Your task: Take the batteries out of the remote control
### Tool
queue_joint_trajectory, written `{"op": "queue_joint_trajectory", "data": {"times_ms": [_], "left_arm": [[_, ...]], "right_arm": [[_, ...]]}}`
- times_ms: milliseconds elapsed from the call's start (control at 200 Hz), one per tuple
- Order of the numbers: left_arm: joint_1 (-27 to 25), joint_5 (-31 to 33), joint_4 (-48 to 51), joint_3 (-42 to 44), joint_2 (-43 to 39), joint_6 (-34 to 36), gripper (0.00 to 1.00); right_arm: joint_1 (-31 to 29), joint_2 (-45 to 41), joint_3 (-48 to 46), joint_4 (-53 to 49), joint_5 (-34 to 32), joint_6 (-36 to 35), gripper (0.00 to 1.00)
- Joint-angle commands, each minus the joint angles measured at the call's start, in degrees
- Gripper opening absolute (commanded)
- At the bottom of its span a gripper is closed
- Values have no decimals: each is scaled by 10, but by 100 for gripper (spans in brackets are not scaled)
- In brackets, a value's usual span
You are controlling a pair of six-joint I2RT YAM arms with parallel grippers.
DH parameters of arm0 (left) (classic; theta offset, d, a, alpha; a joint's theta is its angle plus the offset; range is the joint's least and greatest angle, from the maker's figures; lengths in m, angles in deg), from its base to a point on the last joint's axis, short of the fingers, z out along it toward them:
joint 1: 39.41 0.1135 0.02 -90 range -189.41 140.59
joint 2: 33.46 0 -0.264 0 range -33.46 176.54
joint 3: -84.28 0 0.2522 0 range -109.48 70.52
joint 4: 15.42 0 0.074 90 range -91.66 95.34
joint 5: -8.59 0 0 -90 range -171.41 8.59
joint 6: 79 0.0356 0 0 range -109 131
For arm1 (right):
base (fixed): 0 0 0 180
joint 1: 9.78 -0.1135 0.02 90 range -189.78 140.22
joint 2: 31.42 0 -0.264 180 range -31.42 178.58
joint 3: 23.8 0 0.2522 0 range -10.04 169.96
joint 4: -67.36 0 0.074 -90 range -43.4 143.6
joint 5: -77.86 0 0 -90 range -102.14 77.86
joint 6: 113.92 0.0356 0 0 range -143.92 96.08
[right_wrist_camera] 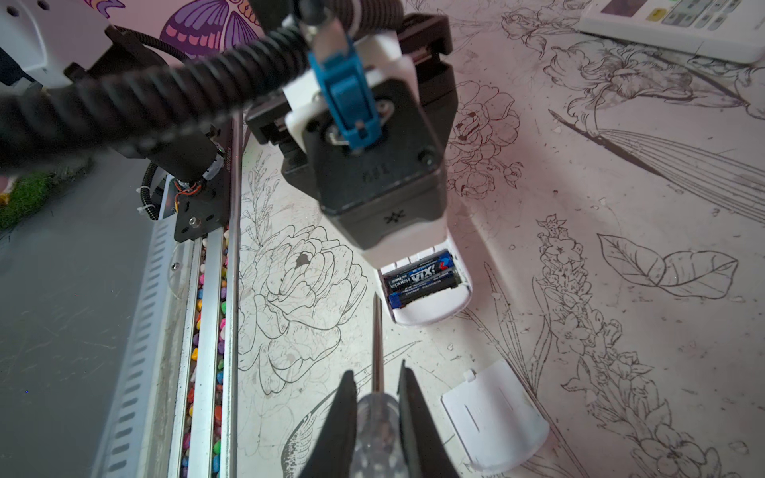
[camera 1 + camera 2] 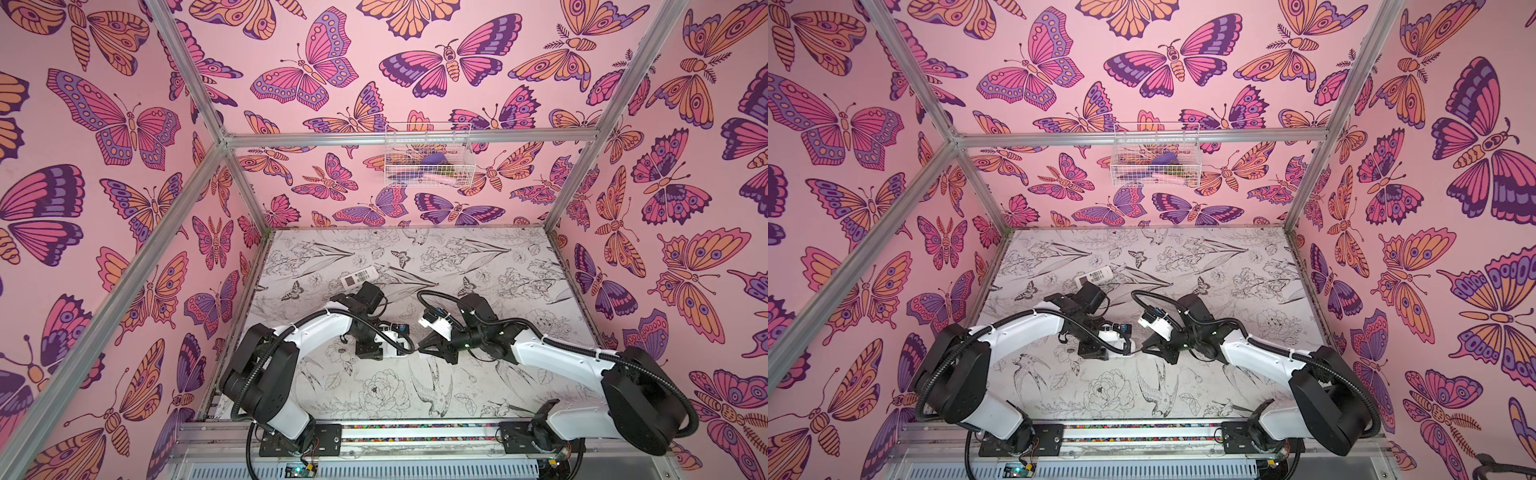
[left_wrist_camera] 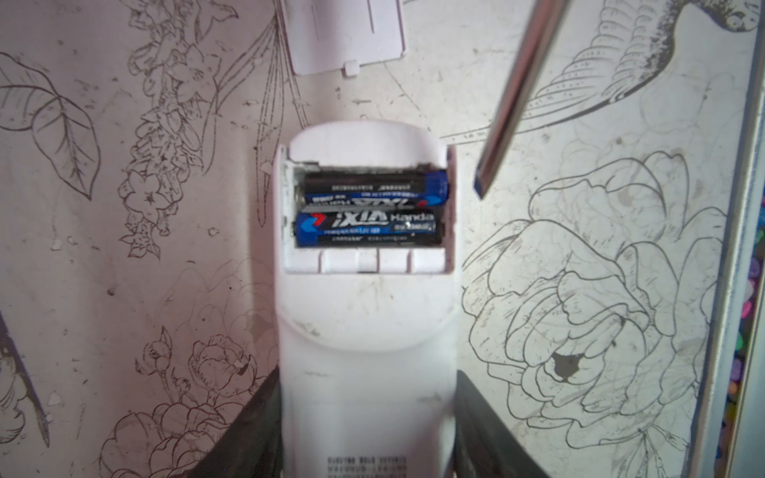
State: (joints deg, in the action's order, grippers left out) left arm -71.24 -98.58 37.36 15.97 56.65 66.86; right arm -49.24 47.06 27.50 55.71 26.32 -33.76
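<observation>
My left gripper (image 3: 366, 380) is shut on the white remote control (image 3: 364, 323), which lies back side up on the table. Its battery bay is open, and two black-and-blue batteries (image 3: 372, 190) (image 3: 368, 229) lie side by side inside. My right gripper (image 1: 376, 372) is shut on the clear handle of a screwdriver (image 1: 378, 426). The metal shaft (image 3: 517, 91) points at the bay's corner, its tip just beside the remote and apart from the batteries (image 1: 422, 279). In both top views the two grippers (image 2: 384, 349) (image 2: 422, 348) meet at mid-table.
The white battery cover (image 1: 496, 418) lies loose on the table close to the remote's end. A second white remote (image 2: 359, 277) lies farther back on the left. A wire basket (image 2: 428, 156) hangs on the back wall. A rail with coloured pebbles (image 1: 207, 331) runs along the front edge.
</observation>
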Motion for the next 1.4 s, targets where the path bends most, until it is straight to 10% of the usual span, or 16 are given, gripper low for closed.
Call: {"op": "queue_joint_trajectory", "data": {"times_ms": [0, 1393], "left_arm": [[3, -20, 5, 6, 7, 1, 40], [-5, -13, 7, 2, 23, -1, 40]], "right_arm": [[4, 11, 19, -21, 10, -30, 0], [16, 34, 23, -13, 26, -20, 0]]}}
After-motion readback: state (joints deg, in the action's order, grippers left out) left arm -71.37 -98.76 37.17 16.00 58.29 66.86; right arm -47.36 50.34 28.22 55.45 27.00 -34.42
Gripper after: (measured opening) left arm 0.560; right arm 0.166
